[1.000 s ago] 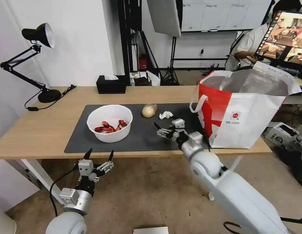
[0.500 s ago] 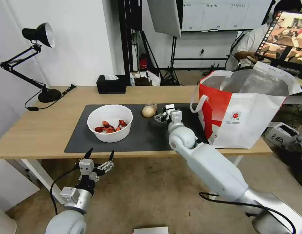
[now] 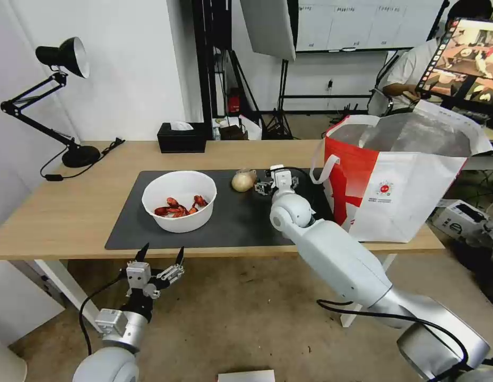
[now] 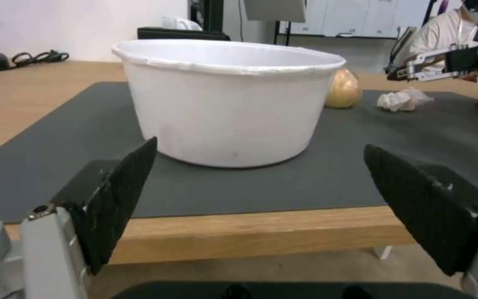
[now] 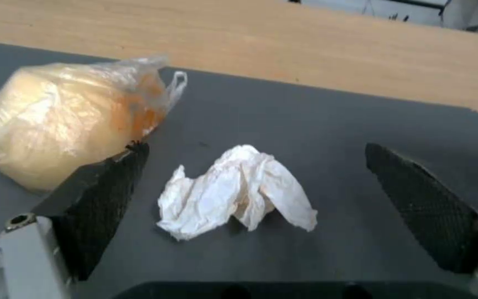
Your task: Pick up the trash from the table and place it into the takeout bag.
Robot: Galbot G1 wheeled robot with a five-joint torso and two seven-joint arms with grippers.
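The right claw [image 5: 250, 207] is spread wide around the crumpled white tissue [image 5: 236, 193], with the beige plastic-wrapped ball [image 5: 67, 120] beside one finger. The left claw [image 3: 160, 255] is spread below the surface [image 3: 60, 212] edge.

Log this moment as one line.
right gripper: open, straddling crumpled white tissue | left gripper: open, below table edge

Bright, even indoor light, soft shadows, wide-angle bending at edges, blurry wrist close-ups.
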